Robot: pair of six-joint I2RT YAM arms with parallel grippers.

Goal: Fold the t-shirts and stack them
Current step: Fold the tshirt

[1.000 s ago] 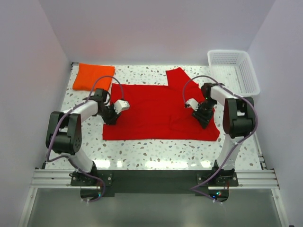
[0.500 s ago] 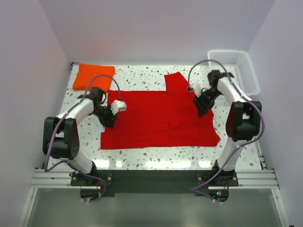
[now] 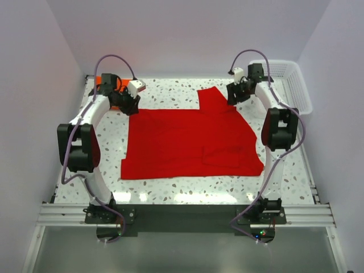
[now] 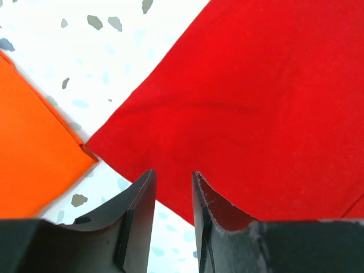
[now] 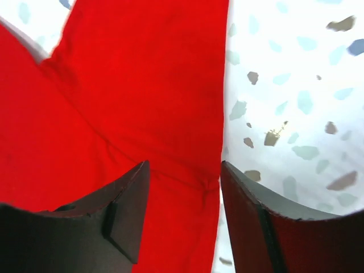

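The red t-shirt [image 3: 187,139] lies spread flat on the speckled table [image 3: 170,185], one sleeve pointing toward the far wall. The left gripper [image 4: 173,176] hangs over its far left corner, jaws narrowly parted with nothing between them. The folded orange t-shirt [image 4: 34,148] lies just beside that corner (from above the arm hides most of it). The right gripper [image 5: 185,168] gapes wider over the sleeve's edge, seemingly not pinching cloth. A white lattice basket [image 3: 300,96] sits far right.
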